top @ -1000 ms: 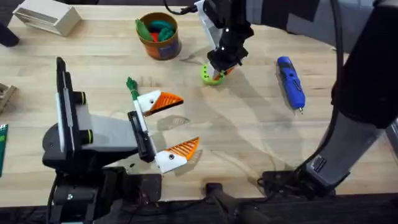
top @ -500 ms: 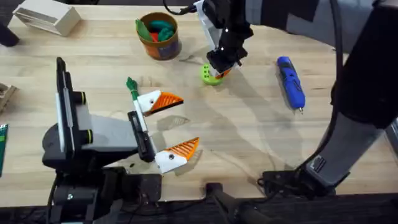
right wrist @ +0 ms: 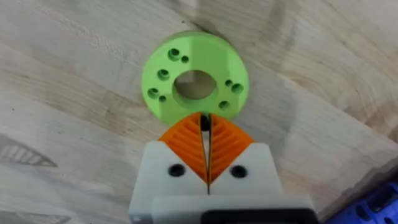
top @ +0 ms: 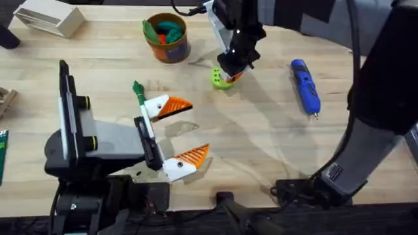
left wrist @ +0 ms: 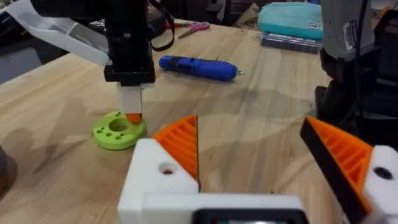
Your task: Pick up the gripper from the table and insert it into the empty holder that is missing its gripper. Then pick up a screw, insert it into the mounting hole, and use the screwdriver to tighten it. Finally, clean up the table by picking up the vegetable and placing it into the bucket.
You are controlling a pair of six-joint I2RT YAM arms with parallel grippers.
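Both orange gripper pads (left wrist: 180, 146) appear seated on the wide-spread left gripper (top: 196, 128). The screwdriver (top: 305, 86) lies untouched and the vegetable (top: 138, 91) is inside the bucket (top: 171, 49). The right gripper (right wrist: 204, 124), pads pressed together, hangs at the green ring (right wrist: 163, 74), so screw work seems pending.

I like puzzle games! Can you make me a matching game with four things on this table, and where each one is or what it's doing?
Things:
1. blue screwdriver
2. green ring
3. bucket
4. left gripper

Descriptions:
A. holds green toys
B. open, with nothing between its fingers
C. lies alone on the wood by the right arm
D. sits right under the shut right gripper

Pairs: 1-C, 2-D, 3-A, 4-B
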